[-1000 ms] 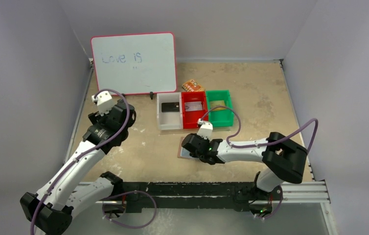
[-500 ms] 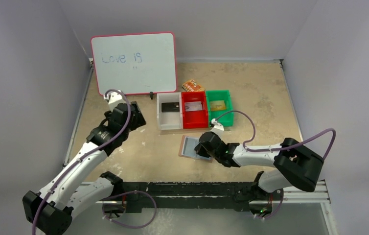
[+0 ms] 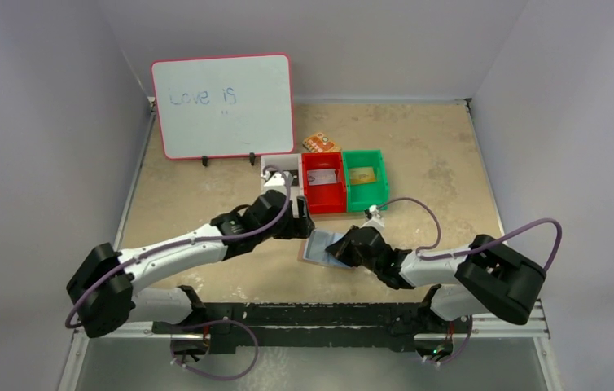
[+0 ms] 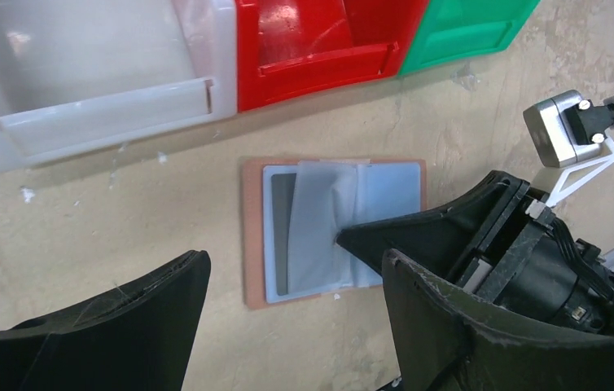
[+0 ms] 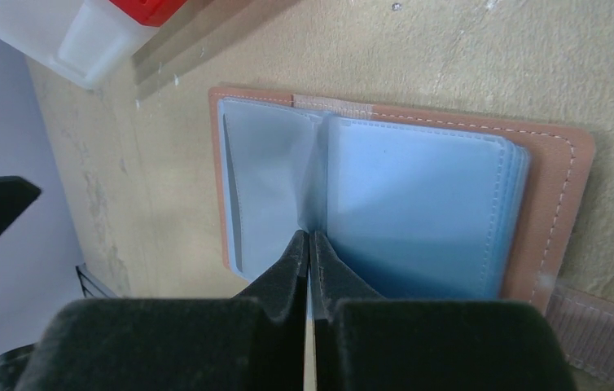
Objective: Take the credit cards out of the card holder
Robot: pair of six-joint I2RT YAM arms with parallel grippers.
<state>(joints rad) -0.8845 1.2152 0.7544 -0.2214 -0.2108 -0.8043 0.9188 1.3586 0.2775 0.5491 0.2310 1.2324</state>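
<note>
The right tool [image 5: 310, 244] is pinched shut on the near edge of a clear sleeve [image 4: 320, 220], holding it up like a turned page. Beyond its tips, the card holder [image 5: 560, 187] lies open and flat on the table [image 4: 124, 212], just in front of the red bin [image 4: 312, 61], with its long axis parallel to the bin's front. The left tool [image 4: 294, 261] hangs wide open off the holder's back-left corner, so it is probably better placed to reach the exposed pocket.
</note>
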